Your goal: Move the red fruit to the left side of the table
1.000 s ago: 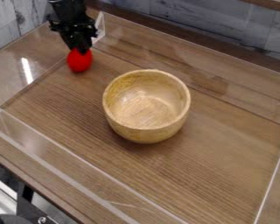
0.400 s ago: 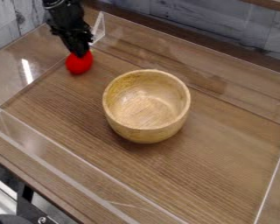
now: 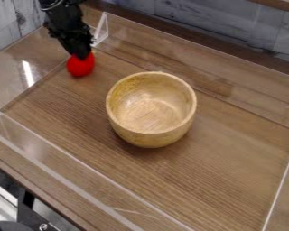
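The red fruit (image 3: 80, 65) is small, round and bright red, and rests on the brown wood-grain table (image 3: 231, 153) at the far left, near the clear acrylic wall. My black gripper (image 3: 76, 52) hangs just above it and slightly to its left, pointing steeply down. Its fingertips are at the fruit's top. The jaws look partly apart, and the fruit sits on the wood rather than between them. The fruit's green top is hidden behind the fingers.
A round light wooden bowl (image 3: 151, 109) stands mid-table, to the right of and nearer than the fruit. Clear acrylic walls (image 3: 14, 68) edge the tabletop on all sides. A grey brick-pattern wall lies beyond the far edge.
The gripper has drifted slightly to the left and its jaws have parted a little. The red fruit has shifted slightly to the left and nearer, and the bowl has stayed where it was.
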Robot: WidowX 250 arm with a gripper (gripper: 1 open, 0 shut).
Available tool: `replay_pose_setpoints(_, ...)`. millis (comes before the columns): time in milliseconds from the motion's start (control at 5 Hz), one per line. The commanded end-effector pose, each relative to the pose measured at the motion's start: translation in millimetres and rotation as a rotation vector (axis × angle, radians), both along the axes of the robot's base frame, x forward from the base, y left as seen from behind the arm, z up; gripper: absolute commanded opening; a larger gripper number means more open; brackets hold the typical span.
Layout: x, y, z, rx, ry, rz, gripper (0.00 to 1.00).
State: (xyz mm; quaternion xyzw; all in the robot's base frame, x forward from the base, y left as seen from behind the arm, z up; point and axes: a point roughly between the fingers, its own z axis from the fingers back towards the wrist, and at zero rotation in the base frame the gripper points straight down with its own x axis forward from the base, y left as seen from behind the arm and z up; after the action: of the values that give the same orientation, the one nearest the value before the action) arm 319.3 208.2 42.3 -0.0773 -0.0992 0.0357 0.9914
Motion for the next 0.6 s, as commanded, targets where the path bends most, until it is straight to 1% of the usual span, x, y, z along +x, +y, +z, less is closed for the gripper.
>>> replay_pose_setpoints(0, -4.3, 10.9, 15.6, 0.02, -0.023, 0.088, 1.0)
replay_pose_setpoints(200, -9.0, 7.5, 15.3, 0.014, -0.014, 0.161, 0.0)
replay_pose_setpoints(400, -10.4, 7.2, 11.4, 0.007, -0.008, 0.104, 1.0)
